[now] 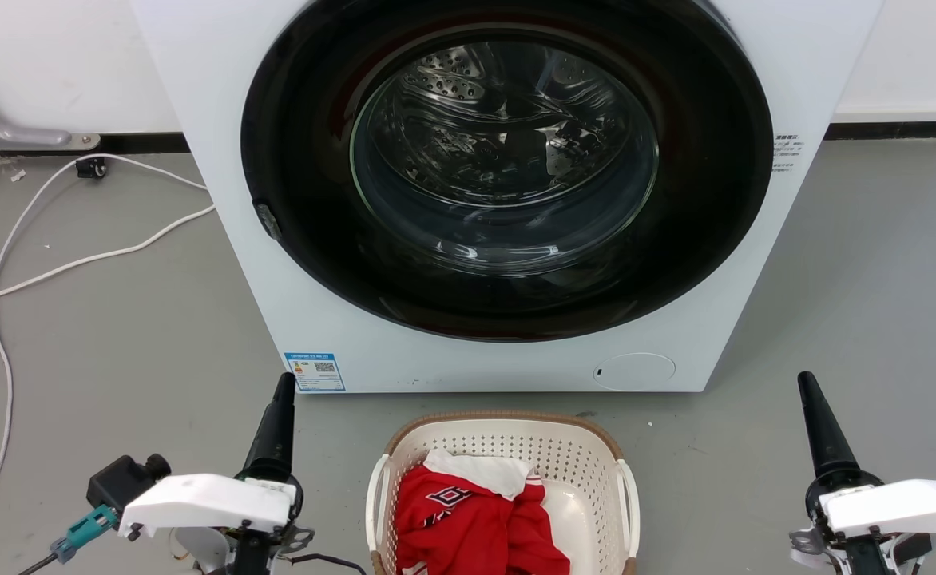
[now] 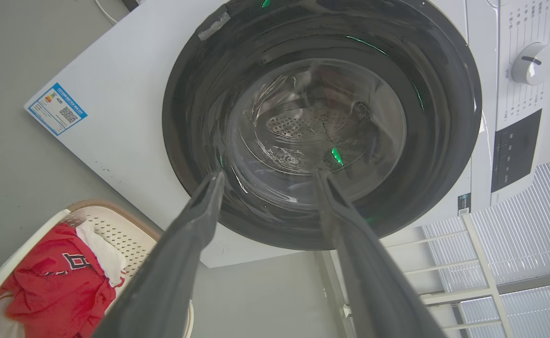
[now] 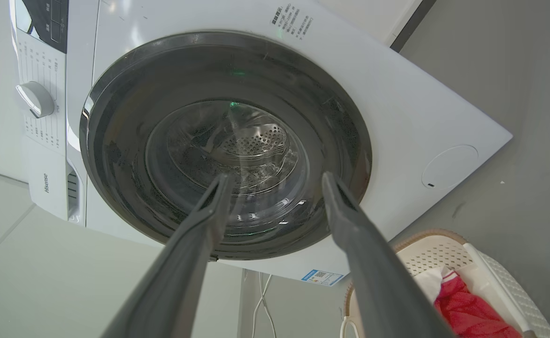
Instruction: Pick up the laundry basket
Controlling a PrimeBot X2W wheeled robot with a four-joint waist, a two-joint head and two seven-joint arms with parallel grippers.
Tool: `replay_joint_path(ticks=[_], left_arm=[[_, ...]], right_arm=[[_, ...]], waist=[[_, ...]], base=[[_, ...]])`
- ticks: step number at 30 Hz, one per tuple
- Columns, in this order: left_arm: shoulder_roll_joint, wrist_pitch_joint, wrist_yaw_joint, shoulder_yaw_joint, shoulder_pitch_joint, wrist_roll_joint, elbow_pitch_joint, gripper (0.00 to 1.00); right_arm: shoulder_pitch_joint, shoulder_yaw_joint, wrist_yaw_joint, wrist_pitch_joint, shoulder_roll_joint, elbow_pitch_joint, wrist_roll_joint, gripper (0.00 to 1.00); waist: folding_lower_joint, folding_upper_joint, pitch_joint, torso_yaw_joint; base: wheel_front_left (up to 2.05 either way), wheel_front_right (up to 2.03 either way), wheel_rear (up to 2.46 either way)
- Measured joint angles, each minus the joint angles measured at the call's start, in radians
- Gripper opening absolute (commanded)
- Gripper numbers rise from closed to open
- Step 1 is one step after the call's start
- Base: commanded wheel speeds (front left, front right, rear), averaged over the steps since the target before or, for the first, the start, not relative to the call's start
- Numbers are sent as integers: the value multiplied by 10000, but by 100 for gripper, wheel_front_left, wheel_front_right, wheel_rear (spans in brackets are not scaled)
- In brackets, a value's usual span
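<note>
A white front-loading washing machine (image 1: 220, 239) takes up the upper part of my head view, its round dark glass door (image 1: 508, 168) shut and facing me. Grey floor (image 1: 875, 319) spreads around it. On that floor, just in front of the machine and centred between my two arms, sits the laundry basket (image 1: 508, 443). It is cream perforated plastic with a brown woven-look rim, and its near end runs off the bottom of the head view. A red garment (image 1: 468, 519) with white trim lies bunched inside, more towards my left.

My left pincer (image 2: 269, 174) is spread wide and holds nothing, and my right pincer (image 3: 276, 177) is the same. They flank the basket, well apart from it, with their fingers aimed at the washer door rather than at the basket.

I judge the step in hand to be the approach. To do it well, I should lower both pincers and turn them inward together, each towards its nearest white side handle: the left handle (image 1: 374, 499) and the right handle (image 1: 632, 503). Gripping at matching points should keep the basket level. The load sits off-centre, so the lift may tip towards my left. A white cable (image 1: 77, 263) lies on the floor far to my left, away from the basket.
</note>
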Motion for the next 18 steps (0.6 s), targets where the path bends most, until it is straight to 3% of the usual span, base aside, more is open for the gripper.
replay_joint_path(ticks=[18], left_arm=[[2,-617,416,-759,-220,2976,167,100]], right_arm=[[135,207,2,-619,61,-117,-3785,100]], waist=[[1,0,-13,-10]], base=[[0,0,0]])
